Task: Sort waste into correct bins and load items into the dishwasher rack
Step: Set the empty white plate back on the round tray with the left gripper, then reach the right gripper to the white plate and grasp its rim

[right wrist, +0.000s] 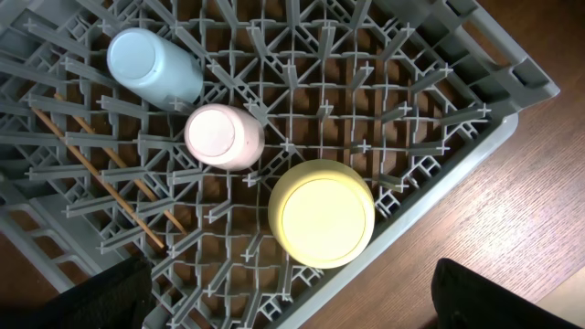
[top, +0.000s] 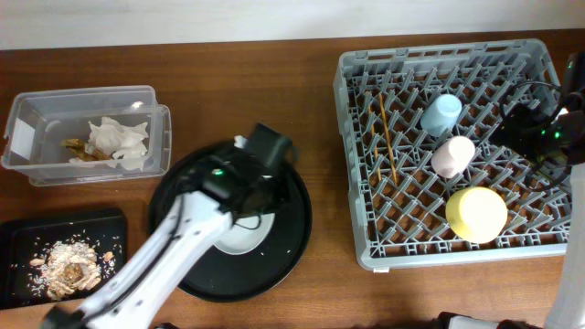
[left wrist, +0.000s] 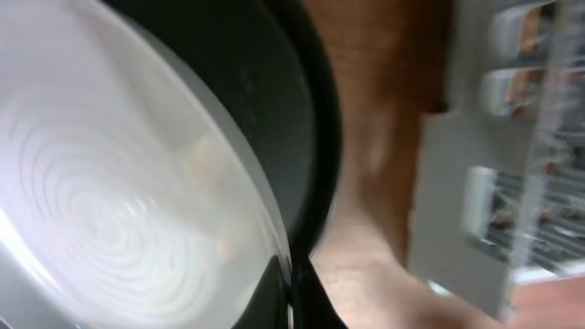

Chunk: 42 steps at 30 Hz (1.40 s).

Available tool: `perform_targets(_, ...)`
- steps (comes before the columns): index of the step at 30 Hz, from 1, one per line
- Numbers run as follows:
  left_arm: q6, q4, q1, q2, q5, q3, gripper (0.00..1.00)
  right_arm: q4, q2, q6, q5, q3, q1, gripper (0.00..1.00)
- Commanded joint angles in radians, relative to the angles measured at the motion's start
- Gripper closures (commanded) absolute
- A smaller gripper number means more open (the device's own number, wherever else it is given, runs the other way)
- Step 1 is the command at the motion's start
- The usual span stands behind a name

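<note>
Overhead view: the dishwasher rack point(top: 347, 137) occupies the right of the table point(top: 320, 64). It holds the wooden chopsticks point(top: 386, 137), the light-blue cup point(top: 441, 113), the pink cup point(top: 453, 156) and the yellow bowl point(top: 476, 214), which sits mouth-down.

The clear box point(top: 27, 155) contains the tissues point(top: 119, 142). The shallow black tray point(top: 18, 233) contains the crumbs point(top: 71, 267). The plate point(top: 245, 236) is held by its rim above the round black tray point(top: 294, 242) and is largely covered by the left arm.

Left wrist view only: the left tool point(left wrist: 291, 302) has its jaws together at the plate's rim. The rim is pinched.

Right wrist view only: the right tool point(right wrist: 291, 297) has its jaws wide apart, holds nothing and is above the rack near the bowl.
</note>
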Motion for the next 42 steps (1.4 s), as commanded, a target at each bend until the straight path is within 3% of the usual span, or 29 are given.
perform_targets(1, -0.036, 0.042, -0.029, 0.079, -0.108, -0.012, 1.00, 0.003, 0.003, -0.006, 0.020, 0.002, -0.006, 0.02)
perform_targets(6, -0.036, 0.047, -0.035, 0.187, -0.154, -0.012, 0.99, 0.003, 0.003, -0.006, 0.020, 0.002, -0.006, 0.02)
perform_targets(10, -0.035, 0.039, -0.035, 0.232, -0.144, -0.012, 0.68, 0.003, 0.003, -0.006, 0.020, 0.002, -0.006, 0.02)
perform_targets(11, -0.035, 0.037, -0.035, 0.232, -0.144, -0.012, 0.65, 0.003, 0.003, -0.006, 0.020, 0.002, -0.006, 0.02)
perform_targets(17, -0.031, -0.077, 0.028, 0.181, -0.146, 0.103, 0.64, 0.003, 0.003, -0.006, 0.019, 0.002, -0.006, 0.02)
perform_targets(25, -0.032, -0.367, 0.365, 0.020, -0.229, 0.344, 0.63, 0.003, 0.003, -0.006, 0.019, 0.002, -0.006, 0.02)
perform_targets(26, -0.032, -0.395, 0.443, -0.010, -0.232, 0.349, 0.56, 0.003, 0.003, -0.006, -0.002, 0.002, -0.006, 0.02)
perform_targets(27, -0.032, -0.414, 0.502, -0.030, -0.232, 0.349, 0.02, 0.003, 0.003, -0.006, -0.045, 0.002, -0.006, 0.02)
perform_targets(33, -0.032, -0.525, 0.799, -0.072, -0.215, 0.349, 0.01, -0.043, 0.003, -0.010, -0.460, -0.002, -0.004, 0.02)
perform_targets(35, -0.032, -0.537, 0.862, -0.072, -0.216, 0.349, 0.01, -0.042, 0.003, -0.092, -0.617, -0.026, 0.043, 0.02)
perform_targets(38, -0.032, -0.535, 0.909, -0.072, -0.216, 0.349, 0.01, -0.033, 0.005, -0.195, -0.651, -0.063, 0.183, 0.02)
perform_targets(42, -0.032, -0.535, 0.924, -0.072, -0.216, 0.349, 0.01, 0.127, 0.010, -0.193, -0.643, -0.190, 0.456, 0.02)
